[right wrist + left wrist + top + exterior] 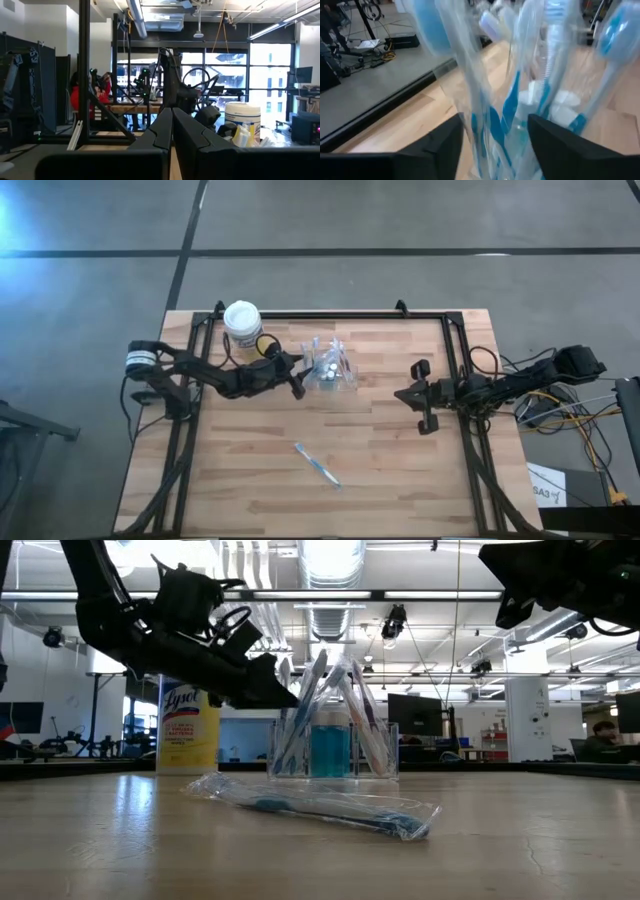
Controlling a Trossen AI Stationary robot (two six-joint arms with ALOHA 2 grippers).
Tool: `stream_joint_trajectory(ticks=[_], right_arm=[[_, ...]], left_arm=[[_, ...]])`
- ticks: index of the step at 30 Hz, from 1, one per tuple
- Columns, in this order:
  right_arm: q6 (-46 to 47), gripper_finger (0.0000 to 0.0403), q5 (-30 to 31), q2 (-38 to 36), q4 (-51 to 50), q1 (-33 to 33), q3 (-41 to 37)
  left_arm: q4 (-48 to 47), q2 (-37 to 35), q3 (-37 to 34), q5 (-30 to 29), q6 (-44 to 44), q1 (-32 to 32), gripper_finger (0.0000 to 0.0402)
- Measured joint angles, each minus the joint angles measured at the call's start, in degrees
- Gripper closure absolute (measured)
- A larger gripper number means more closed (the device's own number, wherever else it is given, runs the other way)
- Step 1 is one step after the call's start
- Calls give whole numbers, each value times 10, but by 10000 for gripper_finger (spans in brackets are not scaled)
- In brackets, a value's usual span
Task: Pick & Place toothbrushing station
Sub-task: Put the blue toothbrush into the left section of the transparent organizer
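**Trainee:** Clear plastic, that holder (330, 370): where does it sit relative to your left gripper (297, 385)?

**Operator:** I see it just ahead of the left jaws, touching or nearly so. In the left wrist view the two dark fingers (440, 145) stand spread, and the wrapped blue and white toothbrushes (510, 100) rise in the gap between them and beyond. I cannot tell whether either finger presses a wrapper. No pinch is visible.

**Trainee:** And the holder itself?

**Operator:** It stands upright on the wooden table (250, 470), toward the far side, with the brushes fanning upward and small white-capped pieces (326, 367) inside. In the low view the left gripper's tip (275, 690) hangs at the holder's upper part, above the tabletop.

**Trainee:** What else lies near the jaws?

**Operator:** One wrapped toothbrush (317, 464) lies flat on the table, well apart from the left jaws on the near side. A yellow canister with a white lid (241, 320) stands beside the left arm, behind the jaws.

**Trainee:** The right gripper (417, 396)?

**Operator:** It waits at the table's right side, well apart from the holder. Its fingers (170, 130) are pressed together on nothing.
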Motion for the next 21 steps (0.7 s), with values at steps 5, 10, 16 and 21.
stream_joint_trajectory(ticks=[5,10,16,21], right_arm=[[0,394,0,0,-2,0,0],[3,394,0,0,-3,0,0],[4,394,0,0,-3,0,0],[4,394,0,0,-3,0,0]], left_arm=[[-34,-33,-2,0,1,-1,135],[-104,-95,-2,8,1,-2,120],[-213,-196,-2,39,16,-6,121],[-263,-288,-12,121,51,-15,133]])
